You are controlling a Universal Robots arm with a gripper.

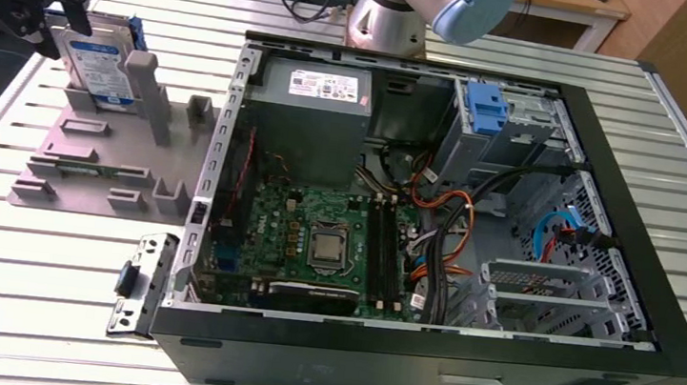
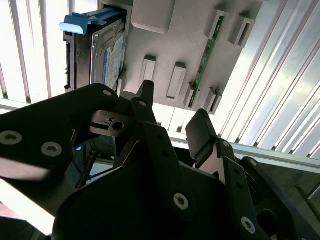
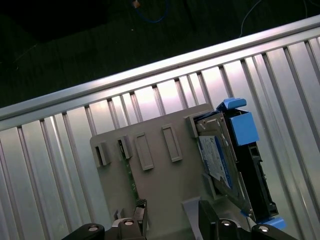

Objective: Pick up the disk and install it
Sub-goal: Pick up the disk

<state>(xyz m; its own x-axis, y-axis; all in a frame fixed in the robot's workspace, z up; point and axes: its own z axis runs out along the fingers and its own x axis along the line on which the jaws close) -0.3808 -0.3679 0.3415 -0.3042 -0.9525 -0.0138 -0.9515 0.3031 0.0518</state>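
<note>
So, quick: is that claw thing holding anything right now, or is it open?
Gripper: open, holding nothing; it hovers by the disk, which stands upright in the grey holder.

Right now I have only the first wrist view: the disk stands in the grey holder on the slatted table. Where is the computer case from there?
Observer: The open computer case lies on the table, just to the exterior view's right of the grey holder.
Operator: How does the gripper sit against the disk?
Observer: In the exterior view the gripper hangs above the disk, toward the exterior view's left, holding nothing.
Operator: Anything blue inside the case?
Observer: A blue latch sits on a grey cage at the case's far end, to the exterior view's right of the power-supply box.
</note>
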